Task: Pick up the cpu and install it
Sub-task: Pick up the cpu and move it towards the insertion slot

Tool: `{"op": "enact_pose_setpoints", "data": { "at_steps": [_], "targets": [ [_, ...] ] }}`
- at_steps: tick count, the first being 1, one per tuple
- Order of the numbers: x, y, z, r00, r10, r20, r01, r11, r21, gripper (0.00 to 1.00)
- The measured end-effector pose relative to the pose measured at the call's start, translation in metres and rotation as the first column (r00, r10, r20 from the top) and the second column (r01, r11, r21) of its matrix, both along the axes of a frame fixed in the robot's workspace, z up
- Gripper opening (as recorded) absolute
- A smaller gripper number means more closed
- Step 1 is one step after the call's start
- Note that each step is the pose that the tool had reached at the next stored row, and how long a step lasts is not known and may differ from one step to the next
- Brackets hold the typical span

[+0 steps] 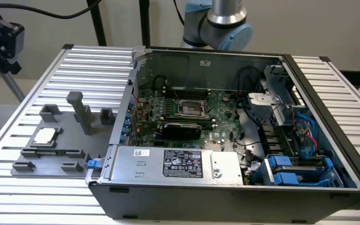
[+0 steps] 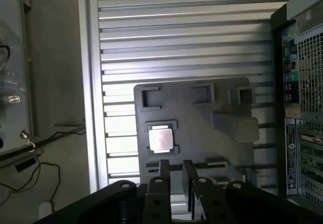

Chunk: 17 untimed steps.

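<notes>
Wrist view: I look past the gripper (image 2: 175, 164) onto a grey fixture plate (image 2: 197, 143) that lies on the slatted table (image 2: 176, 32).
Gripper: its two fingers stand slightly apart with nothing between them. It is empty and touches nothing.
Cpu: the silvery square (image 2: 160, 138) sits flat in its pocket on the plate, apart from the fingers.
Exterior view: the plate lies to the exterior view's left of the open computer case (image 1: 230, 197). The motherboard socket (image 1: 189, 108) is inside the case, well apart from the chip.
Progress: I judge the task barely begun. The cpu is not yet lifted, so both pickup and installation are left.
</notes>
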<state>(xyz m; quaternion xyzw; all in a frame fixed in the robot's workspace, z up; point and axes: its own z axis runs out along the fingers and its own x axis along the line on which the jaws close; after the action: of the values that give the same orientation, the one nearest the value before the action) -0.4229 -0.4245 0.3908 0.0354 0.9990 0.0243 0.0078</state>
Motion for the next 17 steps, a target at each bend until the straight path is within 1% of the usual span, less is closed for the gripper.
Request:
{"op": "enact_pose_setpoints", "data": {
  "at_steps": [2, 3, 5, 6, 9, 11, 12, 17],
  "targets": [
    [0.000, 0.0000, 0.0000, 1.0000, 0.000, -0.0002, 0.000, 1.0000, 0.0000, 0.36],
    [0.000, 0.0000, 0.0000, 1.0000, 0.000, -0.0002, 0.000, 1.0000, 0.0000, 0.36],
    [0.000, 0.0000, 0.0000, 1.0000, 0.000, -0.0008, 0.000, 1.0000, -0.0001, 0.47],
    [0.000, 0.0000, 0.0000, 1.0000, 0.000, -0.0012, 0.000, 1.0000, -0.0001, 0.47],
    [0.000, 0.0000, -0.0003, 1.0000, 0.000, -0.0029, 0.000, 1.0000, -0.0008, 0.65],
    [0.000, 0.0000, -0.0024, 1.0000, 0.000, -0.0033, 0.000, 1.0000, -0.0013, 0.65],
    [0.000, 0.0000, -0.0043, 1.0000, 0.000, -0.0034, 0.000, 1.0000, -0.0014, 0.71],
    [0.000, -0.0002, -0.0133, 1.0000, 0.000, -0.0033, 0.000, 1.0000, -0.0013, 0.71]
  ]
}}
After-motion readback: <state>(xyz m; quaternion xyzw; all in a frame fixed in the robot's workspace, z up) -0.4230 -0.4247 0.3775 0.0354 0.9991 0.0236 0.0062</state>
